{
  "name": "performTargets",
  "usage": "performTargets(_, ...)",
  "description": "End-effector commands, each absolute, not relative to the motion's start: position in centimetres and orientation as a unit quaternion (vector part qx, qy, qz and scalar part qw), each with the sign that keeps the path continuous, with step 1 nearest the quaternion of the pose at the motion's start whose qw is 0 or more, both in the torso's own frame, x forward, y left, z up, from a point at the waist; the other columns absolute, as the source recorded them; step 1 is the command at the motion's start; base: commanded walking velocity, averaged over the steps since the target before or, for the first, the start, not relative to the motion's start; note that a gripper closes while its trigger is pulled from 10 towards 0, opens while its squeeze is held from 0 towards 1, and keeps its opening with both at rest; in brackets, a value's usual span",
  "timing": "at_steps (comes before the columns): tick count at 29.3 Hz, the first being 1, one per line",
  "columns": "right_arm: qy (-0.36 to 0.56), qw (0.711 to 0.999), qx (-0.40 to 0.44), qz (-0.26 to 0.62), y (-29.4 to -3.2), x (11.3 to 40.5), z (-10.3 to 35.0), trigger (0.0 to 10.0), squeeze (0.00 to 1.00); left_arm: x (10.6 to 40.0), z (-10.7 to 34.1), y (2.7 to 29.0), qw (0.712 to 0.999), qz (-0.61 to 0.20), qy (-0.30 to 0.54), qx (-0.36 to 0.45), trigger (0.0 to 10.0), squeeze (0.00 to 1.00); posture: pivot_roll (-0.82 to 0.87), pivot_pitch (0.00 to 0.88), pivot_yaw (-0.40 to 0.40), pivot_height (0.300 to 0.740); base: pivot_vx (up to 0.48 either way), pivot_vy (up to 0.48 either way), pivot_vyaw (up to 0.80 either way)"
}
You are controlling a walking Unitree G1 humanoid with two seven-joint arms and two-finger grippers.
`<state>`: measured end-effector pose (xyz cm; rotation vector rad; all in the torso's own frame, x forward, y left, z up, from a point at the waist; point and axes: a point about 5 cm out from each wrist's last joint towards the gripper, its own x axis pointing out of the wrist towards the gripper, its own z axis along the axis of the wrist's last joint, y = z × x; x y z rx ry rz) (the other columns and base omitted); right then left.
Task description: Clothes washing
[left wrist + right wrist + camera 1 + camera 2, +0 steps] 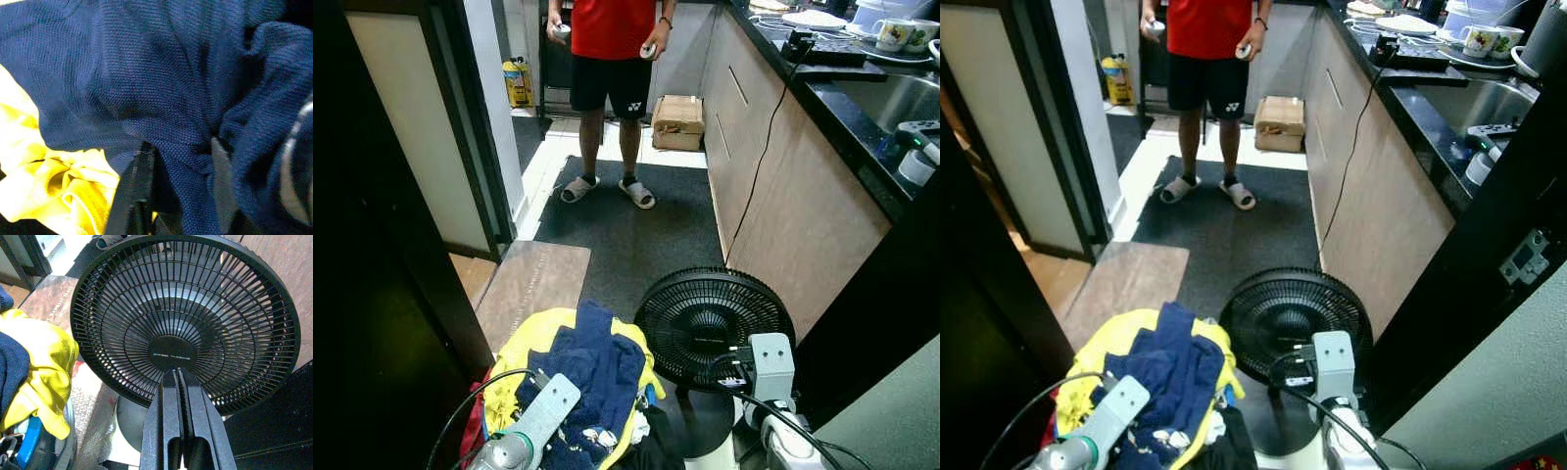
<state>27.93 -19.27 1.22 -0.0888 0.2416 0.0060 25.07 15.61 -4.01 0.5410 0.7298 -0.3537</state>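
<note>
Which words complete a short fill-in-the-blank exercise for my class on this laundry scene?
1. The left tool is open at the ____ blue garment.
2. Under that garment lies a ____ cloth.
3. The right tool, shut on nothing, points at a black ____.
4. The person on the dark mat wears a ____ shirt.

Missing words: dark; yellow; fan; red

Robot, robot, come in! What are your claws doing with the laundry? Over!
Left gripper jaws open at the blue garment. Right gripper jaws shut, holding nothing, by the black fan. Person standing ahead on the mat.
</note>
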Motion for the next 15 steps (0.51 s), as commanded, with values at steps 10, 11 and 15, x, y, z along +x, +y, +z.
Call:
performTargets(10,0.127,0.991,-0.039,-0.004,-19.5,27.6,0.9,10.0,0.00,24.0,-4.8,16.6,0.879,-0.158,0.368,0.259,0.0,0.00,0.06,0.034,0.020,0.740,0.000,0.000,0.00)
performTargets(11,0.126,0.991,-0.039,-0.004,-19.5,27.7,0.9,10.0,0.00,24.2,-4.4,16.7,0.886,-0.156,0.356,0.253,0.0,0.00,0.06,0.029,0.023,0.740,0.000,0.000,0.00)
performTargets(15,0.123,0.992,-0.037,-0.005,-19.4,27.8,1.1,10.0,0.00,24.9,-3.6,16.9,0.901,-0.149,0.329,0.239,0.0,0.00,0.06,0.028,0.024,0.740,0.000,0.000,0.00)
